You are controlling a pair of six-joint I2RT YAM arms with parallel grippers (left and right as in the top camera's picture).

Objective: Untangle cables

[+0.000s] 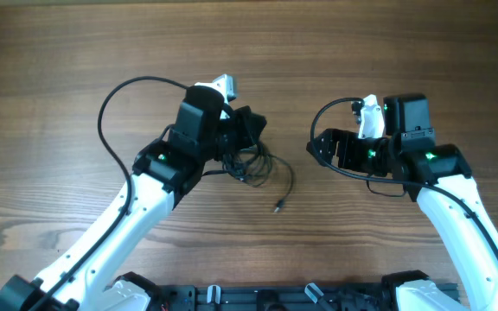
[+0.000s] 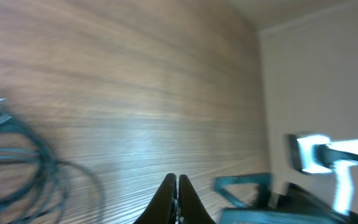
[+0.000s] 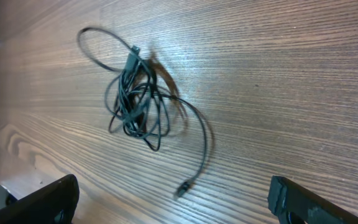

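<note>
Overhead: wood counter (image 1: 59,52) carries everything. Left hand (image 1: 251,125) has fingers pinched together with nothing between them, at far edge of cables (image 1: 247,164). Cables sit in knotted clump between arms. Right hand (image 1: 320,147) spread wide, near clump, not touching. Loose strand ends in plug tip (image 1: 277,207).

light: bright, even | glare: pale sheen on table (image 2: 135,143) | blur: left wrist view soft, bluish | overhead: sharp
</note>
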